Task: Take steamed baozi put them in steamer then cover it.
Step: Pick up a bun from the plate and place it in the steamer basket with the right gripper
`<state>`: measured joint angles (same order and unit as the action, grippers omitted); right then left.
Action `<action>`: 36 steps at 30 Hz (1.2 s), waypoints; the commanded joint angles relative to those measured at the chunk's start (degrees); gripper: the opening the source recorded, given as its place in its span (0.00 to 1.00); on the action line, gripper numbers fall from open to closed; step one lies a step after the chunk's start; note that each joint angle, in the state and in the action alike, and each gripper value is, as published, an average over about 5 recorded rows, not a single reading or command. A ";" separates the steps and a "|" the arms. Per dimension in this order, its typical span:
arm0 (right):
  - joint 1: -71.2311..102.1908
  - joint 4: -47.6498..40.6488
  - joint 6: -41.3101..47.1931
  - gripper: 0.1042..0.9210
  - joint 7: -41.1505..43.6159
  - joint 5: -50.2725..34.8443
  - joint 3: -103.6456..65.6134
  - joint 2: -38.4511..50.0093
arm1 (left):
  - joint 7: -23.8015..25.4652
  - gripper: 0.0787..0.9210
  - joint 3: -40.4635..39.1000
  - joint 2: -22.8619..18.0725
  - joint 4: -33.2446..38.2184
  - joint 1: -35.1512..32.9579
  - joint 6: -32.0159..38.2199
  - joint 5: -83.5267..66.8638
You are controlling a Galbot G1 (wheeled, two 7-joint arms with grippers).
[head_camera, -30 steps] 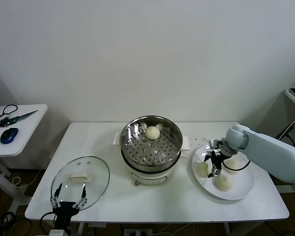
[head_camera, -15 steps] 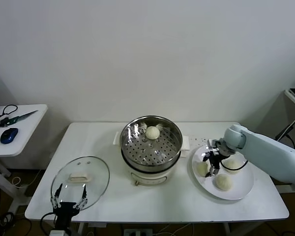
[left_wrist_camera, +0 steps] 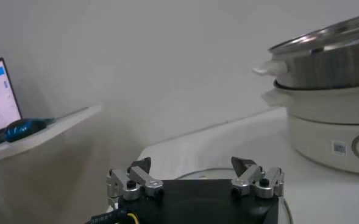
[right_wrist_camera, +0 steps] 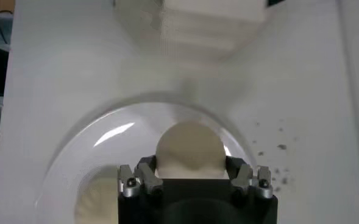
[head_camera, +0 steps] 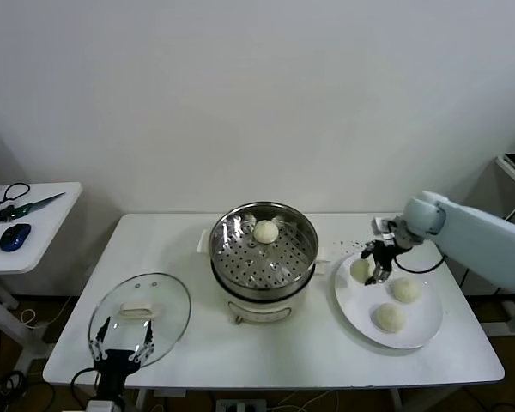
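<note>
The right gripper is hanging over the plate's near-steamer edge, its fingers sitting on either side of a bun and clamping it, as the right wrist view shows. Two more buns are lying on the plate, apart from each other. A fourth bun is resting inside the steamer, toward its back wall. The steamer is standing at the table's middle, uncovered. The glass lid is lying flat on the table near the front left corner. The left gripper is waiting just at the lid's near edge, jaws spread wide apart and holding nothing.
</note>
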<state>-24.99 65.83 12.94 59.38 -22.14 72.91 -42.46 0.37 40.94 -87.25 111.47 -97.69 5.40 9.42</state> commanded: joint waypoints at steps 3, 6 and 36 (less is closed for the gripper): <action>-29.60 3.13 1.03 0.75 -0.59 -19.67 20.80 -6.85 | 0.06 0.88 -1.17 0.16 1.24 -0.53 0.12 -0.13; -30.72 3.55 2.16 0.75 -1.85 -23.74 21.43 -11.28 | 0.16 0.88 -1.67 0.04 2.13 -0.67 0.06 -0.01; -5.59 -11.57 6.32 0.74 -9.08 -24.30 16.36 -43.60 | 0.30 0.88 -0.35 0.33 3.27 -2.63 0.46 -3.14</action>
<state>-36.46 58.56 18.84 51.10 -46.65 88.78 -79.50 0.58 40.28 -87.02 114.40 -100.14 6.30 8.12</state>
